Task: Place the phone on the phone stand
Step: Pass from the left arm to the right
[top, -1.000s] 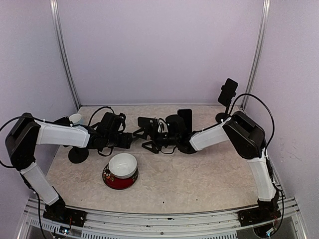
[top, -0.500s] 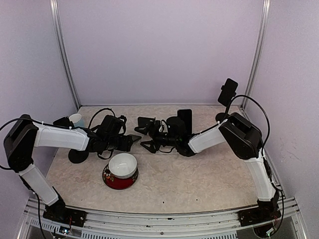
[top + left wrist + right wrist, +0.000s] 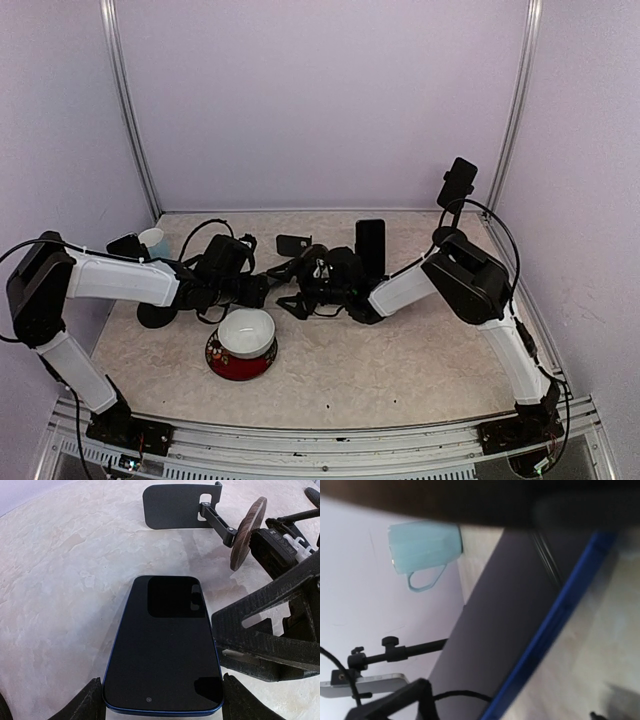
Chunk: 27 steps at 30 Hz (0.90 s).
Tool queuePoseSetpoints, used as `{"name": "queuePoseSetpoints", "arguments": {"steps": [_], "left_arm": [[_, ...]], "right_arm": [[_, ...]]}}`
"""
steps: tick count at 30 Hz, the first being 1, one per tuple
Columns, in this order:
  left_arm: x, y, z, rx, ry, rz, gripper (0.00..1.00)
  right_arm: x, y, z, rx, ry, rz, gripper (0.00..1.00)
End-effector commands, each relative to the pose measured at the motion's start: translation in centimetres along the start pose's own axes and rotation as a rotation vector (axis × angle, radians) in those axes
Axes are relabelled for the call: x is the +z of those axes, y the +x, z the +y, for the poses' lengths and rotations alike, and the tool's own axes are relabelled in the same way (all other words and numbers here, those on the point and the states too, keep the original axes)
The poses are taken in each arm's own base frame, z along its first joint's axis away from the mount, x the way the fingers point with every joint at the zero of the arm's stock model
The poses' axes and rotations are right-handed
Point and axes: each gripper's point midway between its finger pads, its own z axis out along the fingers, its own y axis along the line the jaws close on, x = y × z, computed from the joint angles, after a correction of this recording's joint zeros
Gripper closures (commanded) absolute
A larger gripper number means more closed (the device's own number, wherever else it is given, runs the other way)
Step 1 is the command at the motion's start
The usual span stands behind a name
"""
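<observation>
The phone [image 3: 162, 645], dark-screened with a blue rim, is held above the table. My left gripper [image 3: 164, 702] has a finger against each side of its near end and is shut on it. The phone stand [image 3: 172, 507] lies tipped over beyond the phone, its wooden round base [image 3: 247, 532] on edge; it also shows in the top view [image 3: 293, 244]. My right gripper [image 3: 298, 290] is open, with one finger [image 3: 260, 630] against the phone's right edge. The right wrist view shows the phone's blue rim [image 3: 555, 625] very close. In the top view the grippers hide the phone.
A white bowl on a red plate [image 3: 245, 335] sits just in front of the grippers. A light blue mug [image 3: 152, 240] stands at the back left. A black upright slab [image 3: 370, 245] stands behind the right gripper. A clamp mount [image 3: 458, 185] stands at the back right.
Both grippers are still together low over the table centre. The left gripper barely moved and stayed closed around the phone's end; the right gripper moved down against the phone's side.
</observation>
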Motion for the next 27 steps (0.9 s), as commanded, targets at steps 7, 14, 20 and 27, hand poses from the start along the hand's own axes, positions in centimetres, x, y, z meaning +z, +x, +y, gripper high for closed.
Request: {"name": "queuePoseSetpoints", "arguments": {"steps": [7, 14, 20, 27], "left_arm": [[-1.9, -2.1, -1.6, -0.028, 0.047, -0.087, 0.43], [-2.8, -2.1, -1.9, -0.025, 0.058, -0.099, 0.44], [-3.1, -1.7, -2.2, -0.020, 0.066, -0.095, 0.44], [-3.5, -1.5, -2.9, -0.010, 0.081, -0.095, 0.41]], "right_arm": [[0.6, -0.3, -1.4, 0.059, -0.023, -0.013, 0.28], [0.4, -0.3, -1.4, 0.062, -0.037, -0.018, 0.44], [0.3, -0.2, -1.3, 0.070, -0.058, -0.015, 0.63], [0.2, -0.1, -0.8, 0.073, -0.085, -0.006, 0.89]]}}
